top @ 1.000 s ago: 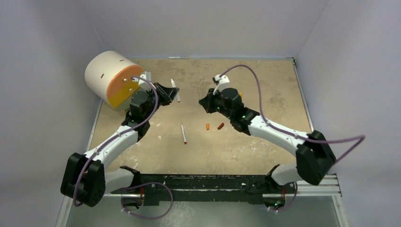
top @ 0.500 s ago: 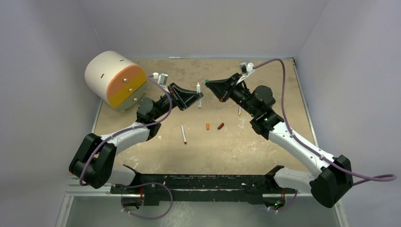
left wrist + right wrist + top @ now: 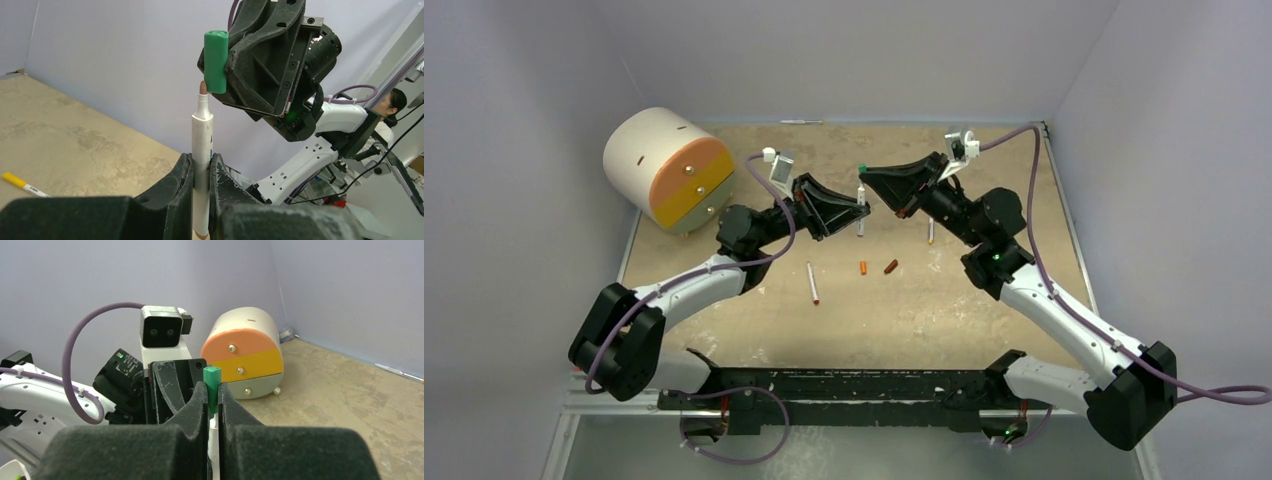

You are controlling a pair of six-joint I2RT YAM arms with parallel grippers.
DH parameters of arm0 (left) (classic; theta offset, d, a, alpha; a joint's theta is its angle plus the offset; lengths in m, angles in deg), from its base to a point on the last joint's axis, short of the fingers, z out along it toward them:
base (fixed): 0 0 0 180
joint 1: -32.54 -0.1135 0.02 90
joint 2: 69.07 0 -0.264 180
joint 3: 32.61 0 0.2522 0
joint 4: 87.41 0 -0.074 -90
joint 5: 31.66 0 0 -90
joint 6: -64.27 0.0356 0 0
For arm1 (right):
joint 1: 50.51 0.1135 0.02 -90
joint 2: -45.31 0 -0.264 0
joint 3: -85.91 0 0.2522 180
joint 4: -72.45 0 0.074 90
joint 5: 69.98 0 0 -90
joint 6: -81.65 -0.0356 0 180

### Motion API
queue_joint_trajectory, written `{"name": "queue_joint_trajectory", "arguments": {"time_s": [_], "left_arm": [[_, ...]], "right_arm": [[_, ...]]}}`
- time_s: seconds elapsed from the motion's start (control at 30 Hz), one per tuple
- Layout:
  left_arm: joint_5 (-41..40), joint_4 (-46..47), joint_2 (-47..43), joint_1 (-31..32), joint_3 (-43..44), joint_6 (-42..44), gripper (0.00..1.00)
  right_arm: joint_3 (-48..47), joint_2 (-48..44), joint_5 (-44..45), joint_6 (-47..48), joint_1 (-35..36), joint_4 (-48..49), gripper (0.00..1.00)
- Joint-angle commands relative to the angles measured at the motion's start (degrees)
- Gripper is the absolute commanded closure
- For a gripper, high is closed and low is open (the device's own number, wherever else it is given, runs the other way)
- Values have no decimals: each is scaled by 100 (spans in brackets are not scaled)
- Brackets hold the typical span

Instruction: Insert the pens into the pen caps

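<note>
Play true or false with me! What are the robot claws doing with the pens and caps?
1. The left claw grips a white pen. True.
2. The right claw holds a blue cap. False: it holds a green cap.
3. The white pen is already inside the green cap. False: its tip shows bare next to the cap.
4. An orange cap and a dark red cap lie on the table. True.

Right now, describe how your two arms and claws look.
The left arm and right arm match: white links between bulky black joint housings. The left claw and right claw are black, each with two wedge-shaped fingers. A purple cable loops along each arm to a small white wrist camera. A green light glows on the right arm.
</note>
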Motion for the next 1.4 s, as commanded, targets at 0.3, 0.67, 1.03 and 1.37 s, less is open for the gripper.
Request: {"name": "queue_joint_trajectory", "arguments": {"time_s": [0.3,0.67,1.03,1.37], "left_arm": [[190,-318,-418,148,251,534,100],[-161,-922,-730,157,296,951,100],[-523,-846,-606,157,330,1063,100],[-667,-759,-443,197,447,1140,100]], "right_arm": [[-277,-48,-137,113,-31,328,100],[-95,-98,-249,134,-31,262,100],[72,-45,-302,119,-26,397,100],[208,51,-261,-37,-25,669,100]]}}
